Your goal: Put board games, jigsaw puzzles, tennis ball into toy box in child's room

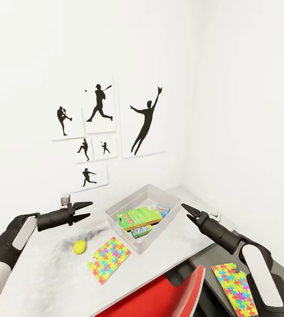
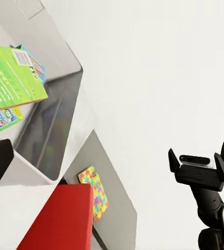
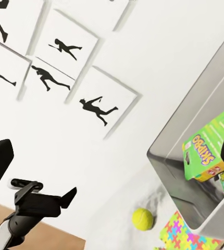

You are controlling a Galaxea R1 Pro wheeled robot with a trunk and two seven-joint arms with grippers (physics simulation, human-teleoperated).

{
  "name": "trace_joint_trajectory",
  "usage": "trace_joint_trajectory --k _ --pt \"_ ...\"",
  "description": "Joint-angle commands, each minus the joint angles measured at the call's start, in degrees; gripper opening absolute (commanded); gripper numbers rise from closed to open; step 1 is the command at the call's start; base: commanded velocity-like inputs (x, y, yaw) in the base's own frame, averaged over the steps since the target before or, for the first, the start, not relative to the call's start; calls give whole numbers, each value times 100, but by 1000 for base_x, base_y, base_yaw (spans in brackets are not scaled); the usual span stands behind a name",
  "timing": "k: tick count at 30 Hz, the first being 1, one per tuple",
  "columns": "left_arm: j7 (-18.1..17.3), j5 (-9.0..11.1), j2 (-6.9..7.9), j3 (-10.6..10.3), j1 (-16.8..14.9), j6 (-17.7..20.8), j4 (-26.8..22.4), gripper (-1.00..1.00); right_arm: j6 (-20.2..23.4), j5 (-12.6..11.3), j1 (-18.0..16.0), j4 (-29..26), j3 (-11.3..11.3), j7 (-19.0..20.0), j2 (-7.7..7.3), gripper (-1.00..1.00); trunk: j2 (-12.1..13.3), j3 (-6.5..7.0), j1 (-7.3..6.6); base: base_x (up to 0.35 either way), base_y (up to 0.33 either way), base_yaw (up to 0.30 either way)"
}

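Note:
The light grey toy box (image 1: 119, 229) sits on the white table (image 1: 40, 273), with three board games inside; the green one (image 1: 142, 216) lies tilted on top. The tennis ball (image 1: 79, 247) and one jigsaw puzzle (image 1: 109, 259) lie on the table in front of the box. A second jigsaw puzzle (image 1: 235, 288) rests on the lower side desk. My left gripper (image 1: 90, 209) hovers open to the left of the box, above the ball. To the right of the box my right gripper (image 1: 185, 209) hangs open, and nothing is held. The bed is out of view.
A red chair (image 1: 159, 295) is tucked under the table's front edge. The table stands in a white corner, with framed baseball silhouettes (image 1: 100, 110) on the wall behind it. A small camera (image 1: 65, 199) is on the wrist by the left gripper.

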Motion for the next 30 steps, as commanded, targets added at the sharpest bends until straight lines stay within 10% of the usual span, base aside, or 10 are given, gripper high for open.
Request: trace_joint_trajectory --k 1,30 --pt "-35 -20 3 7 -3 15 0 100 30 17 -6 2 -10 26 2 100 -9 -6 2 -5 33 -124" --pt "-75 -18 21 6 3 -3 -17 100 30 17 -8 12 -13 34 -5 100 -9 57 2 -77 -45 -62"
